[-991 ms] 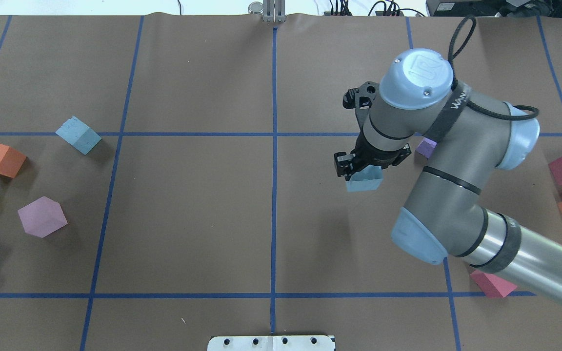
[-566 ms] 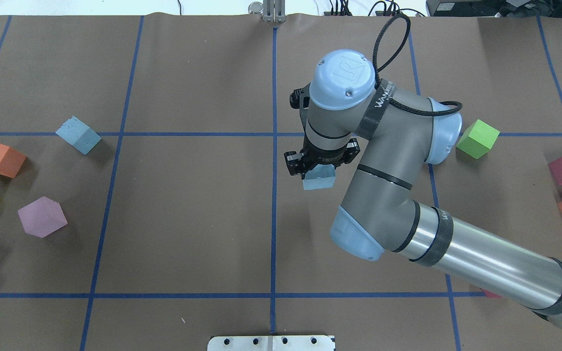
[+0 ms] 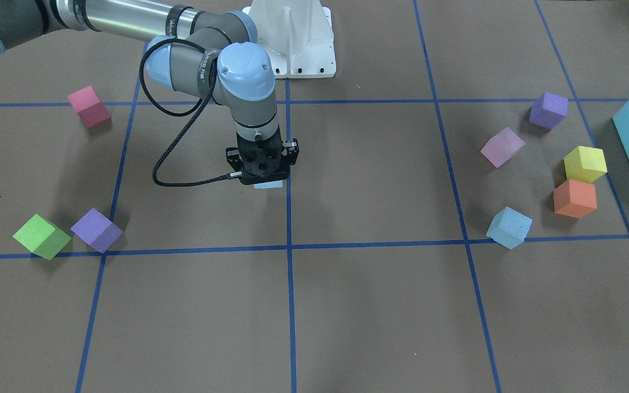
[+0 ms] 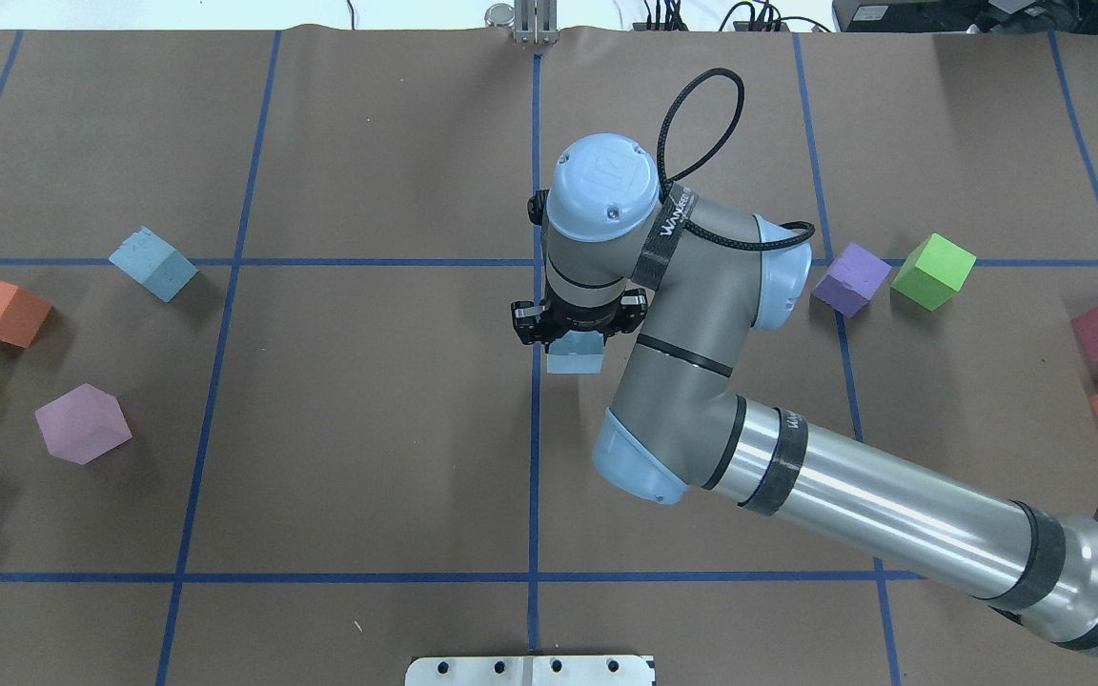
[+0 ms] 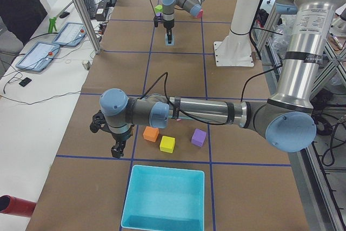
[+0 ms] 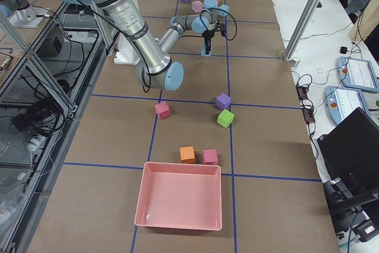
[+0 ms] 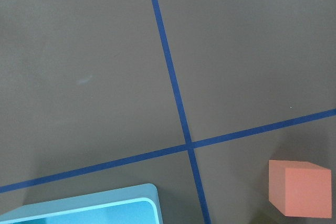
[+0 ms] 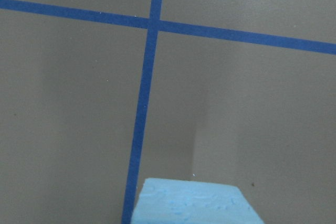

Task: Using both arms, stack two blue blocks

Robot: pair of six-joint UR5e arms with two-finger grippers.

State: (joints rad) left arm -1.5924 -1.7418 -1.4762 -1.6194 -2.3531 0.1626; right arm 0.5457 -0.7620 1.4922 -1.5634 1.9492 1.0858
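Where the robot stands, the nearest item is the white base mount [image 4: 530, 670] at the table [image 4: 368, 457] edge. Next outward is the right arm [image 4: 873, 505], which comes in from the right side and bends over the middle of the brown paper. The right gripper [image 4: 575, 335] points straight down, its fingers closed on the first blue block [image 4: 576, 359]. That block sits just to the right of the centre tape line; its underside is clear of the paper. Farther out lies the second blue block [image 4: 153, 263], loose on the left side, on the cross tape line and well apart from the first. At the table's left end the left gripper [image 5: 115, 147] hangs high beside an orange cube [image 5: 151, 133] and near the turquoise bin [image 5: 165, 198]. Whether it is wide or narrow cannot be told.
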